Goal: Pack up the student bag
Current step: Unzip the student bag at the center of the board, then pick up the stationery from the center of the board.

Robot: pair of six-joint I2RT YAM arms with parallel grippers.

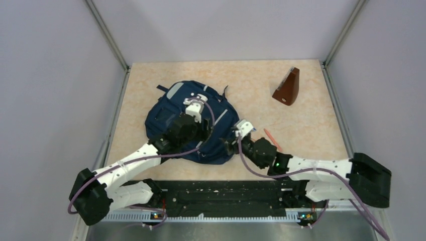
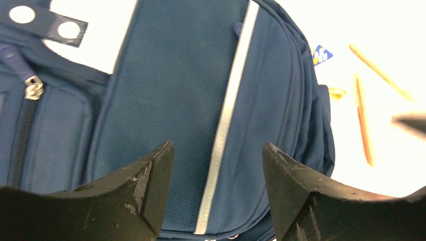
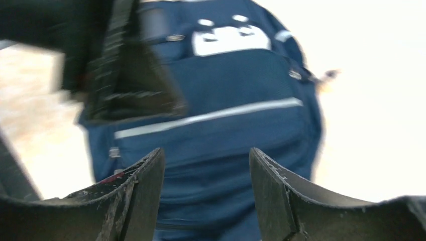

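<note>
Top external: shows the student bag (image 1: 163,118) lying flat on the table (image 1: 311,125), left of the middle, with both grippers over it. Puts the left gripper (image 1: 200,118) above the bag's middle and the right gripper (image 1: 232,143) at its right edge. Shows a brown wedge (image 1: 287,88) far back on the right, well apart from the bag, and an orange pencil (image 1: 270,135) near the right gripper. Left wrist: looks down on blue cloth and a grey stripe (image 2: 228,115), with fingers (image 2: 150,186) spread wide, holding nothing. Right wrist: blurry, but fingers (image 3: 135,196) also spread apart over the bag, gripping nothing.
</note>
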